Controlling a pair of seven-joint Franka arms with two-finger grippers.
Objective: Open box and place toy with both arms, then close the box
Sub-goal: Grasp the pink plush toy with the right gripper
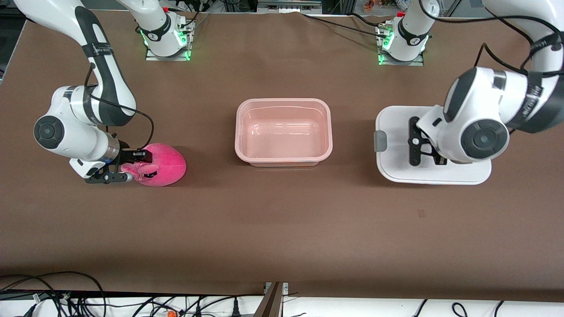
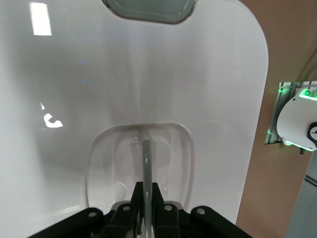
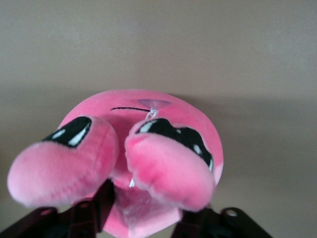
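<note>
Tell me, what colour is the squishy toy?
Bright pink. The toy has shiny dark eyes, best seen in the right wrist view.

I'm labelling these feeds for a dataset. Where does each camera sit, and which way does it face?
Front view: high across the table, facing both bases; shows both arms, the open box, lid and toy.
Left wrist view: on the left arm, looking down at the lid; left gripper shut on its handle.
Right wrist view: on the right arm, facing the toy; right gripper around it.
The front view shares the lid and the toy with the wrist views.
</note>
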